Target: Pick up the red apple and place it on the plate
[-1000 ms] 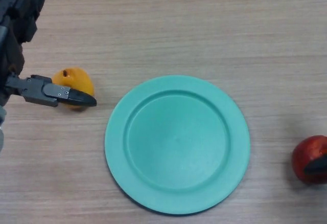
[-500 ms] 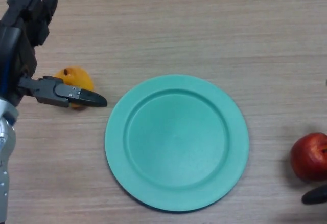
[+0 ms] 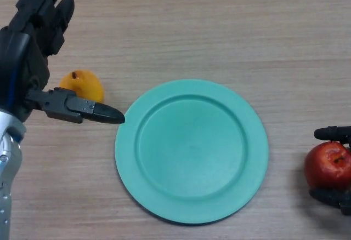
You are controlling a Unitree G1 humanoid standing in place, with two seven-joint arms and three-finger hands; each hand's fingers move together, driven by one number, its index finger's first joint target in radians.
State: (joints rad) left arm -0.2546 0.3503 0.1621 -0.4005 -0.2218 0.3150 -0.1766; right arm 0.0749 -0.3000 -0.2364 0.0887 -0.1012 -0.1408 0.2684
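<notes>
The red apple (image 3: 327,165) rests on the wooden table at the right edge, to the right of the teal plate (image 3: 191,89), which holds nothing. My right hand (image 3: 332,134) comes in from the right edge and brackets the apple. One finger lies against its far side and another (image 3: 331,198) against its near side. The rest of that hand is out of view. My left hand (image 3: 26,59) hovers at the far left with straight fingers. Its thumb (image 3: 88,109) points toward the plate's left rim.
A small orange-yellow fruit (image 3: 83,84) lies left of the plate, just behind my left thumb. The wooden table (image 3: 219,26) stretches bare behind the plate.
My right hand's fingers have come in from the right edge and closed around the apple, which shifted slightly left. My left hand has drifted right and further into view.
</notes>
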